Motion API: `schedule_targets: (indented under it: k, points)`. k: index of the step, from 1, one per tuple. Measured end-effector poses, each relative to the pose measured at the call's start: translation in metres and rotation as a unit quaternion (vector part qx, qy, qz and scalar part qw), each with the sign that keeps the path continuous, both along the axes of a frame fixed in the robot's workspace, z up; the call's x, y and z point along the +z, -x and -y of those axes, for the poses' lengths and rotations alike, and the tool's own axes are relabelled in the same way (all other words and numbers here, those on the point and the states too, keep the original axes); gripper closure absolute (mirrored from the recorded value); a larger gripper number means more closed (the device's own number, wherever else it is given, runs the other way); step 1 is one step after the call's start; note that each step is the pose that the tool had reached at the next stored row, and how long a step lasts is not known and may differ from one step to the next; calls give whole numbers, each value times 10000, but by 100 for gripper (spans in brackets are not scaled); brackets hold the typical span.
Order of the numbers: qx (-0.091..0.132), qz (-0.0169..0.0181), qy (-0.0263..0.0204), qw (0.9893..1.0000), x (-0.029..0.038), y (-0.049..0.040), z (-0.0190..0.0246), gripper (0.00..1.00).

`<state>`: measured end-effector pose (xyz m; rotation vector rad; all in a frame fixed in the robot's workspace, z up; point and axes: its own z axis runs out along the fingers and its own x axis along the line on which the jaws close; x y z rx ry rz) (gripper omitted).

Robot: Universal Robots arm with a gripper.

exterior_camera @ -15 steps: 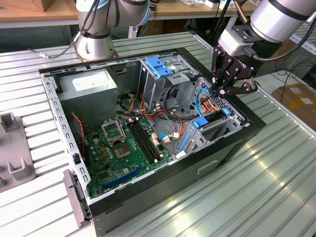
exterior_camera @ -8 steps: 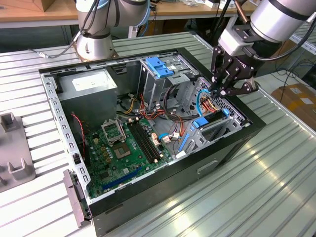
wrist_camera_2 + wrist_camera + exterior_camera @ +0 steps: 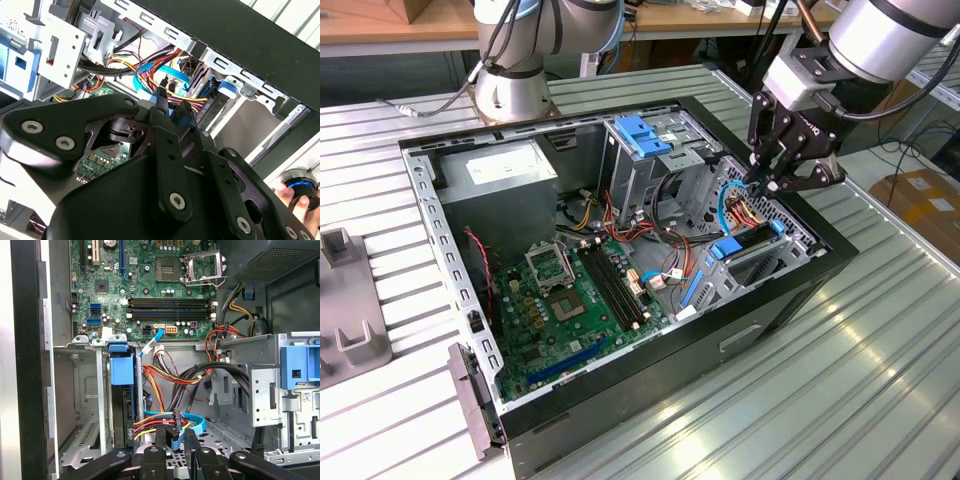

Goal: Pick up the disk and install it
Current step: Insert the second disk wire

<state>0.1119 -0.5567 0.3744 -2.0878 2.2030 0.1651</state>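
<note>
The disk (image 3: 123, 371) stands on edge in a slot of the metal drive cage at the case's corner, its blue carrier rail end up and its dark body below. In the exterior view the disk (image 3: 740, 246) sits in that cage (image 3: 765, 262) at the exterior view's right. My gripper (image 3: 761, 181) hovers just above and behind the cage. In both wrist views the gripper (image 3: 175, 438) (image 3: 174, 106) is open by a narrow gap, with nothing held. A flat blue cable (image 3: 192, 419) runs just beyond the fingertips.
The open computer case (image 3: 660, 372) lies on a slatted metal table. It holds the motherboard (image 3: 570, 300), a tall drive bay with a blue bracket (image 3: 642, 135), and bundles of coloured wires (image 3: 170, 375). A hand (image 3: 300, 202) holds a black blue-ringed object beside the case.
</note>
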Motion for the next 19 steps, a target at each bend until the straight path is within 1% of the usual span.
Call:
schedule_targets:
  k: [2, 3, 4, 11, 13, 14, 15, 16, 19]
  points:
    - [0, 0, 0, 10000, 1, 0, 0, 72]
    - [0, 0, 0, 10000, 1, 0, 0, 79]
    - [0, 0, 0, 10000, 2, 0, 0, 84]
    - [0, 0, 0, 10000, 4, 0, 0, 84]
    - [0, 0, 2, 10000, 5, 2, 7, 84]
    - [0, 0, 1, 10000, 3, 6, 15, 84]
    - [0, 0, 1, 10000, 1, 17, 40, 84]
    - [0, 0, 0, 10000, -1, 28, 53, 84]
    - [0, 0, 0, 10000, -12, 83, 111, 84]
